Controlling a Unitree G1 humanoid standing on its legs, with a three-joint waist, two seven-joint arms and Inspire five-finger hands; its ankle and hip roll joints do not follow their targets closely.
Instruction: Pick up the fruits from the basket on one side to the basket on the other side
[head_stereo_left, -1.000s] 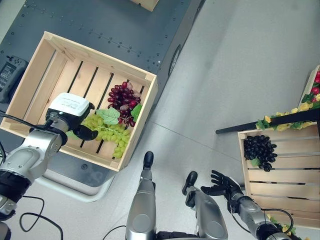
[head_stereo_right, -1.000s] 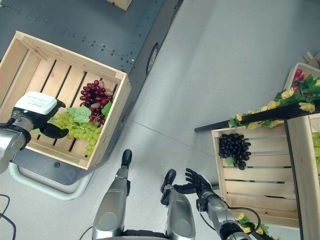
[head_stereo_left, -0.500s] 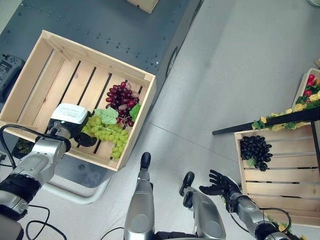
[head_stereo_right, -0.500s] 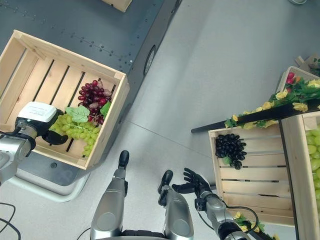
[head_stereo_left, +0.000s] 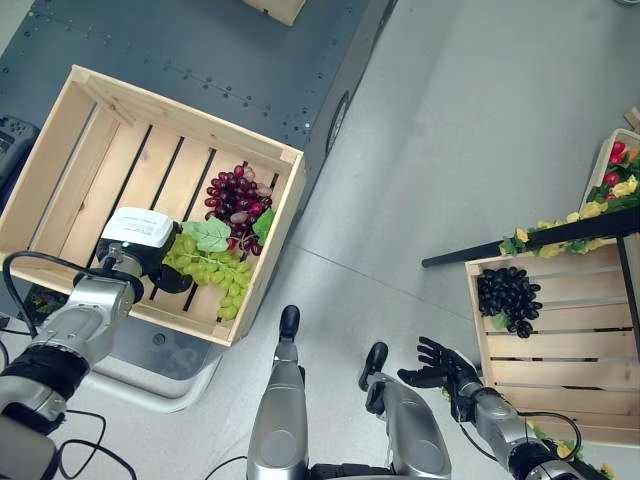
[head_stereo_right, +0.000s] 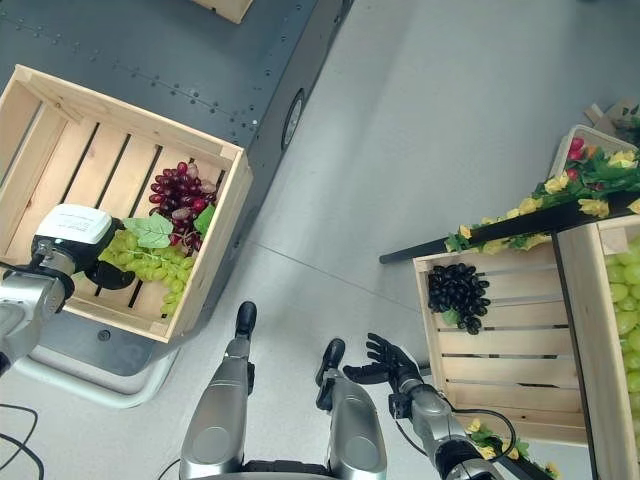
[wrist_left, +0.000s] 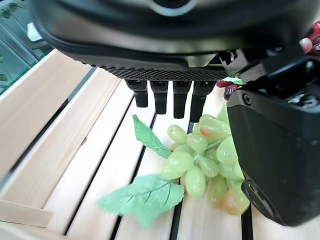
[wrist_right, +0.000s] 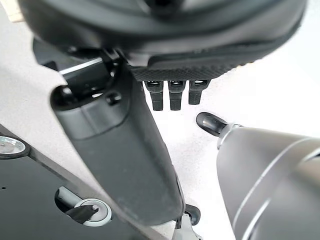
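A wooden crate (head_stereo_left: 190, 115) on my left holds a bunch of red grapes (head_stereo_left: 235, 195) and a bunch of green grapes (head_stereo_left: 215, 270) with leaves. My left hand (head_stereo_left: 137, 230) is down inside this crate at the left end of the green bunch. In the left wrist view its fingers (wrist_left: 165, 97) hang straight over the green grapes (wrist_left: 200, 160), with the thumb (wrist_left: 280, 150) beside the bunch; the hand is open. On my right a second crate (head_stereo_left: 560, 345) holds black grapes (head_stereo_left: 510, 297). My right hand (head_stereo_left: 440, 365) hovers high over the floor, fingers spread and holding nothing.
The left crate sits on a dark metal platform (head_stereo_left: 200, 40). A black bar with yellow flowers and leaves (head_stereo_left: 560, 232) runs above the right crate. Beyond it is a box of red fruit (head_stereo_left: 620, 165). Another crate with green grapes (head_stereo_right: 625, 300) stands at the far right. Grey floor (head_stereo_left: 430, 150) separates the sides.
The camera has shifted a little. My left hand stays at the green grapes in the left crate, and my right hand holds its place.
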